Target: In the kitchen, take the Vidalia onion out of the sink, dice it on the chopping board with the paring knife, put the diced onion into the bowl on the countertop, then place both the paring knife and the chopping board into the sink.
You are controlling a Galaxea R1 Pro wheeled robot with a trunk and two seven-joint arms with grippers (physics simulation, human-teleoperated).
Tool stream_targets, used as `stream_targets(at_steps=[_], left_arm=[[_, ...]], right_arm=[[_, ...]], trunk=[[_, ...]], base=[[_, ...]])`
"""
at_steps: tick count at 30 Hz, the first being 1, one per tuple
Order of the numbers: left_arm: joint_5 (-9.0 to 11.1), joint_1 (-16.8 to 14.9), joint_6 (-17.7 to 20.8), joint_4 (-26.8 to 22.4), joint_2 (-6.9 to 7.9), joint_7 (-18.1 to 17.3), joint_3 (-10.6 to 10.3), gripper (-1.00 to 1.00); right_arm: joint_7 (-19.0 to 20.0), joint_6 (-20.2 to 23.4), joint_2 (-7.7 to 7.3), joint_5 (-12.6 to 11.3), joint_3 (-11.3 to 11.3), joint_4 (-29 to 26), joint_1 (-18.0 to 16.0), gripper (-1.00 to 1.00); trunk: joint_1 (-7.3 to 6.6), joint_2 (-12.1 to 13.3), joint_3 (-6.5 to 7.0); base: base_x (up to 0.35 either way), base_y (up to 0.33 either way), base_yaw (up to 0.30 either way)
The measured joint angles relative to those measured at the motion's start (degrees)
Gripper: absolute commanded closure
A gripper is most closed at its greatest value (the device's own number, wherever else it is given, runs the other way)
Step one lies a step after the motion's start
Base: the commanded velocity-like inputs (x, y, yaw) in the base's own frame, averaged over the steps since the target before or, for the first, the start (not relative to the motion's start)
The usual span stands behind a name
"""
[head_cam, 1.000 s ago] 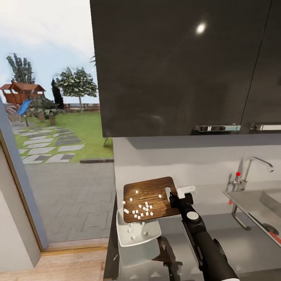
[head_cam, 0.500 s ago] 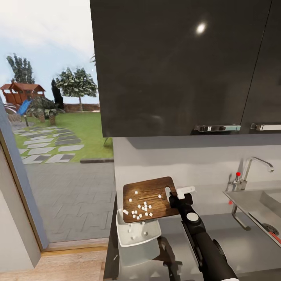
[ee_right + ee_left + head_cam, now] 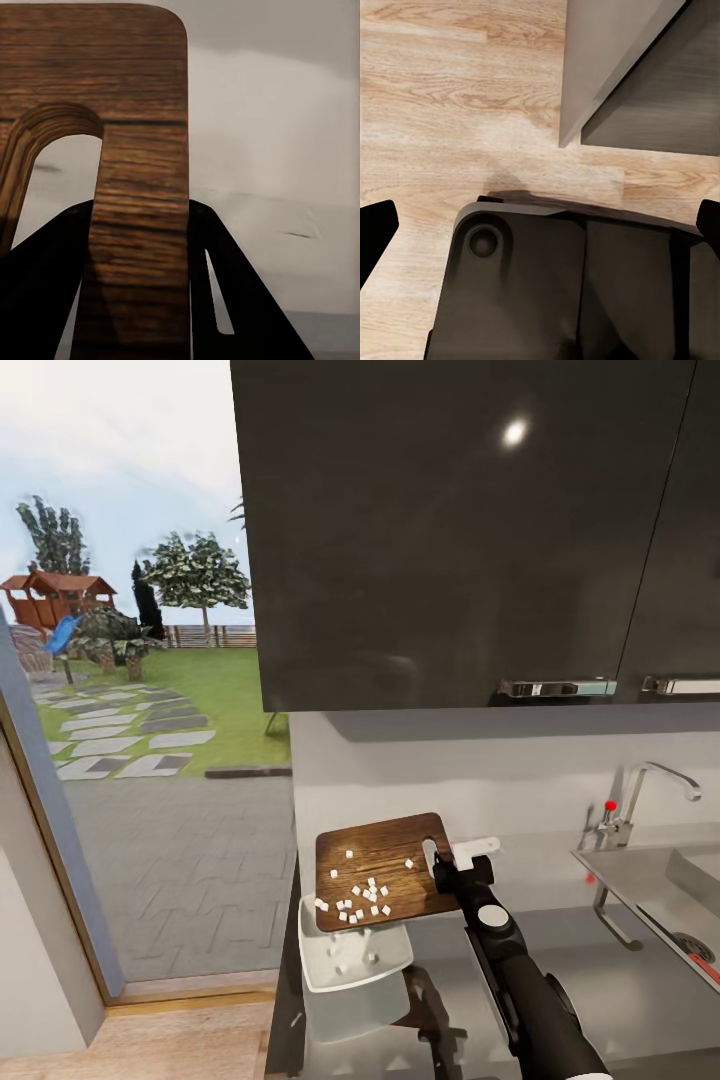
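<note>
Wooden chopping board (image 3: 383, 874) sits clamped at its slotted end in my right pincer (image 3: 441, 858), tilted out beyond it over the white bowl (image 3: 352, 966) below, so I judge I should steepen the tilt slowly, keeping the onion dice (image 3: 360, 897) sliding into it.

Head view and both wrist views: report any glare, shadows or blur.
Head view: a bright glare spot on the dark cabinet; the glossy countertop mirrors the arm; onion dice on the board are small but distinct. Right wrist view: the board is sharp and the fingers are black silhouettes. Left wrist view: a soft shadow on the wood floor.
</note>
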Motion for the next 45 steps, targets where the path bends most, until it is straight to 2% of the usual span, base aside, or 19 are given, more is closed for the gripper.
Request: stream_targets(at_steps=[16, 22, 30, 45], left_arm=[[0.0, 0.0, 0.0, 0.01, 0.0, 0.0, 0.0, -1.0], [0.0, 0.0, 0.0, 0.01, 0.0, 0.0, 0.0, -1.0], [0.0, 0.0, 0.0, 0.01, 0.0, 0.0, 0.0, -1.0], [0.0, 0.0, 0.0, 0.19, -0.02, 0.0, 0.0, -1.0]], right_arm=[[0.0, -0.16, 0.0, 0.0, 0.0, 0.09, 0.0, 1.0], [-0.06, -2.4, 0.0, -0.05, -0.06, 0.95, 0.0, 1.0], [-2.09, -2.99, 0.0, -0.05, -0.09, 1.31, 0.0, 1.0], [-2.28, -3.01, -0.02, -0.09, -0.09, 1.32, 0.0, 1.0]], trunk=[[0.0, 0.0, 0.0], [0.0, 0.0, 0.0], [0.0, 0.0, 0.0], [0.0, 0.0, 0.0]], base=[[0.0, 0.0, 0.0], [0.0, 0.0, 0.0], [0.0, 0.0, 0.0], [0.0, 0.0, 0.0]])
